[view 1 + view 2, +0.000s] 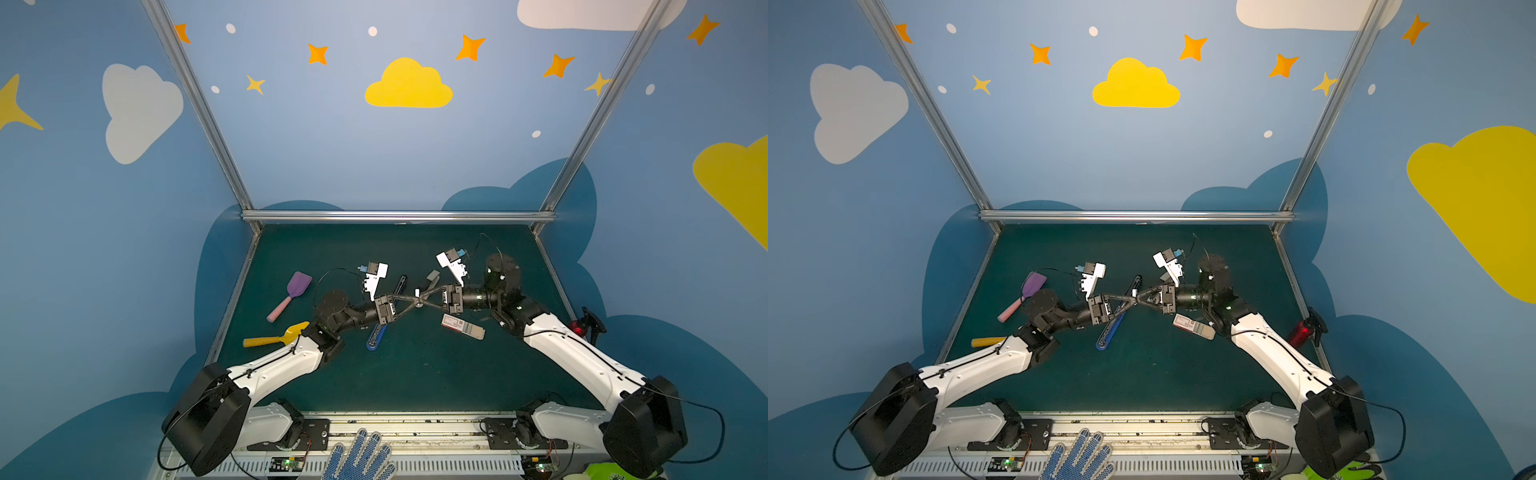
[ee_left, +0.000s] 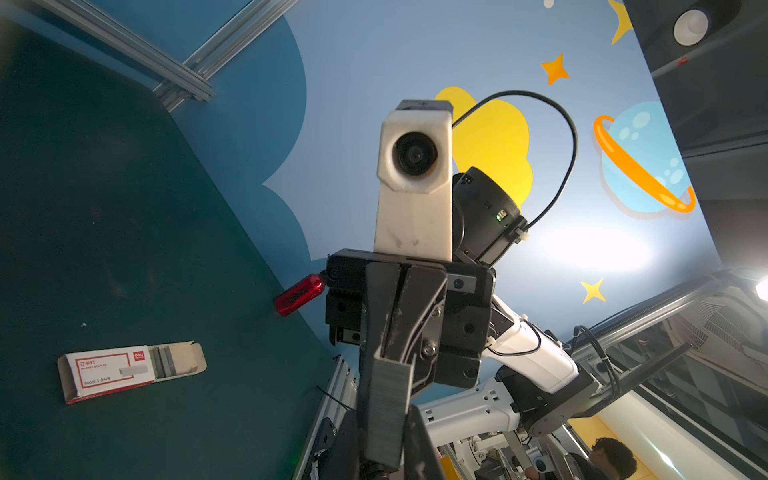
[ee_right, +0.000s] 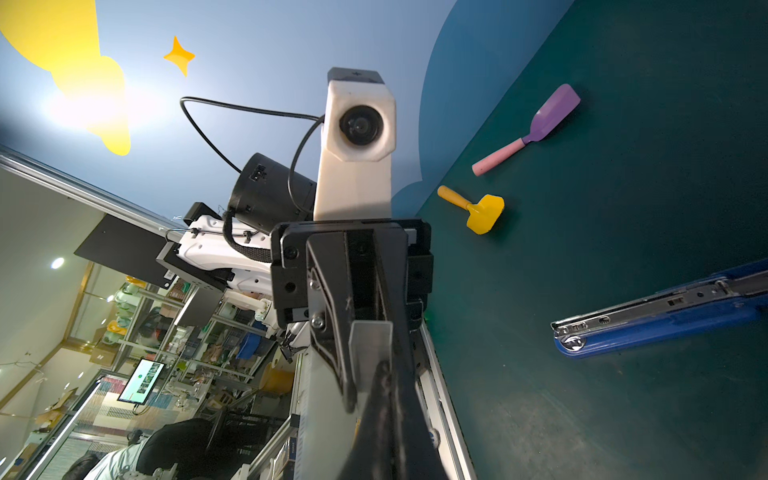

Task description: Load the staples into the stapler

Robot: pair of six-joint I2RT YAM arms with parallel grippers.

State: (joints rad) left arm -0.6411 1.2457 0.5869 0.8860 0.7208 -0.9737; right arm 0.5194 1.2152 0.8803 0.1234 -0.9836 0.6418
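Above the middle of the table my left gripper [image 1: 415,302] and right gripper [image 1: 423,296] meet tip to tip. A grey strip of staples [image 2: 386,407] runs between them. The left gripper [image 2: 388,453] has its fingers closed against the strip's sides. My right gripper [image 3: 388,415] is shut on the other end of the strip [image 3: 370,353]. The white staple box [image 1: 462,327] with red print lies on the mat by the right arm, its tray slid out [image 2: 124,372]. A blue stapler [image 1: 376,336] lies opened flat under the left wrist, metal rail up [image 3: 665,316].
The blue stapler's black end [image 1: 400,284] lies just behind the grippers. A purple and pink spatula [image 1: 291,295] and a yellow scoop [image 1: 276,336] lie on the left of the mat. A red bottle [image 1: 577,328] sits at the right edge. A blue dotted glove [image 1: 359,455] lies on the front rail.
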